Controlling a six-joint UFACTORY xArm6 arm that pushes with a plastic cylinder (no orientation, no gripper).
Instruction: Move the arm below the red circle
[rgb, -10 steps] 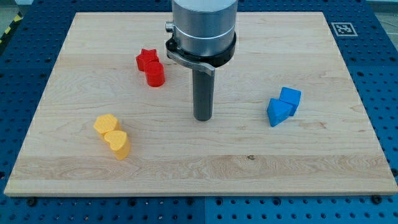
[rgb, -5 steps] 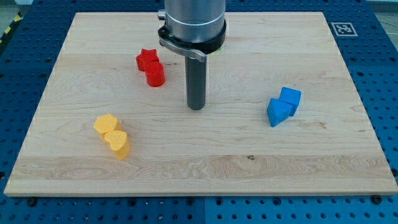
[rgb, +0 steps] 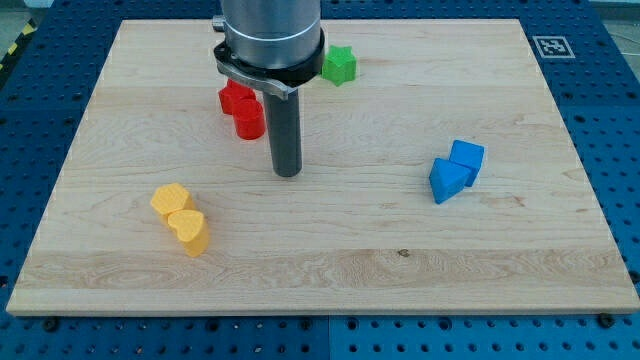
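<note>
The red circle block stands on the wooden board, touching a red star block just above and to its left; the arm partly covers the star. My tip rests on the board below and to the right of the red circle, a short gap apart from it. The arm's grey body rises toward the view's top.
A green block sits near the view's top beside the arm. Two yellow blocks touch each other at lower left. A blue cube and a blue triangular block touch at right. A marker tag is at the board's top right corner.
My tip has moved left and slightly up, from mid-board to close by the red circle. The green block, hidden behind the arm before, now shows. No block has moved.
</note>
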